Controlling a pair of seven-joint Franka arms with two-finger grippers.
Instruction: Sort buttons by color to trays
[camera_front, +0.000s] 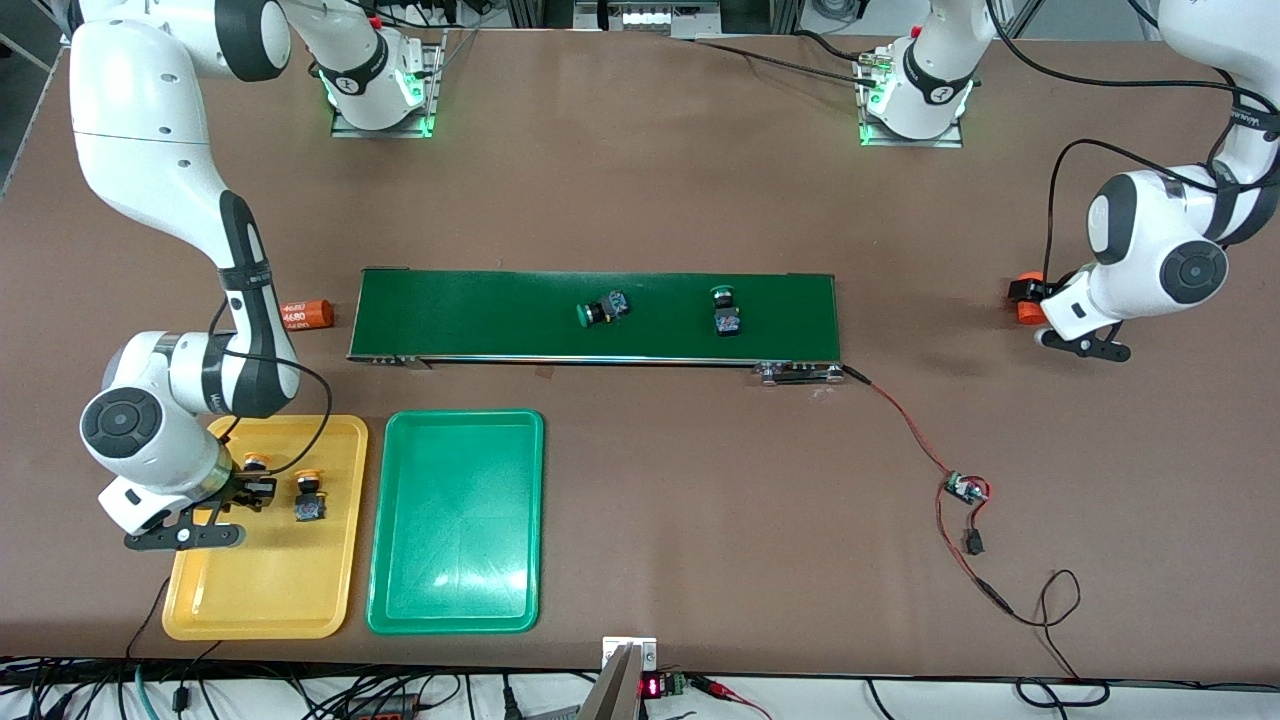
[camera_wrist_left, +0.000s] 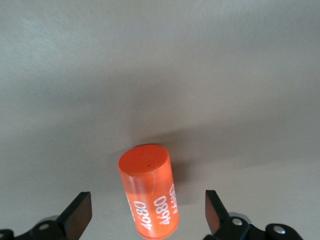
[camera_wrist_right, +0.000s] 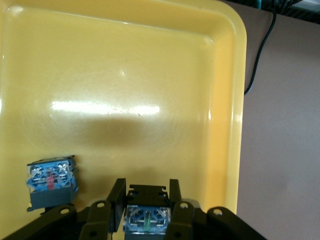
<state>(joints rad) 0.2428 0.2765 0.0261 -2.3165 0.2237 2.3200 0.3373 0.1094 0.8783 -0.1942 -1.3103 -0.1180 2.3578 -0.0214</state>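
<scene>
Orange cylinder (camera_wrist_left: 149, 195) marked "4680", between open left hand (camera_wrist_left: 148, 220) fingers

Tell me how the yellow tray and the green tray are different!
The yellow tray has one yellow-capped button lying in it, and the right hand holds a second over it; the green tray holds nothing. The yellow tray lies closer to the table's right-arm end. Both are shallow rectangles with rounded corners, side by side.
</scene>
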